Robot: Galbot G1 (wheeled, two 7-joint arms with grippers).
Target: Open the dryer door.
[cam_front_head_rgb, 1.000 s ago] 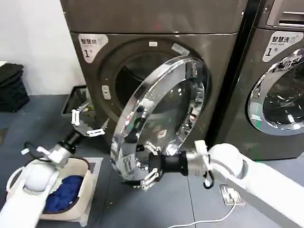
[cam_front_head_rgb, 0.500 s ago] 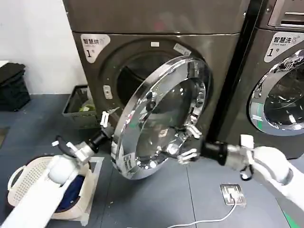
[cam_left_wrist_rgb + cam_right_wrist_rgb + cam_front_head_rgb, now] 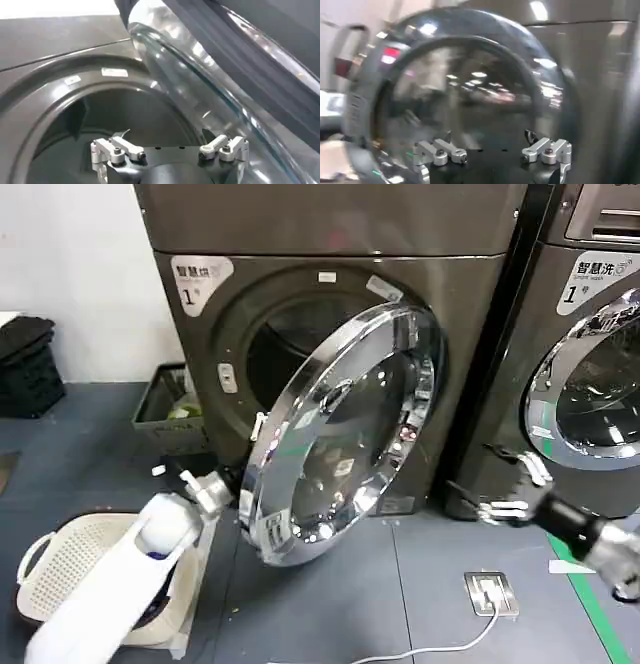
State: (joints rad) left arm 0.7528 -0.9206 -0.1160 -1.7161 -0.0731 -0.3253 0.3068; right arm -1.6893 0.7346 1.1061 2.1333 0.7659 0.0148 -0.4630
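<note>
Right pincer (image 3: 505, 484) has withdrawn from the door (image 3: 340, 434); laundry basket (image 3: 70, 564) beside

dryer (image 3: 470, 304): dark grey | door (image 3: 340, 429): chrome rim | basket (image 3: 60, 559): cream

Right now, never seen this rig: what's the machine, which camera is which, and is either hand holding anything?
It is a two-armed robot facing a dryer. The large picture looks down from its head; the other two come from cameras on each wrist. The round dryer door already stands swung partly open. The left hand is open and empty, reaching in behind the door's edge toward the drum opening. The right hand is open too, off to the right, clear of the door, holding nothing. On the floor sit a laundry basket and a wall plug with cable.
</note>
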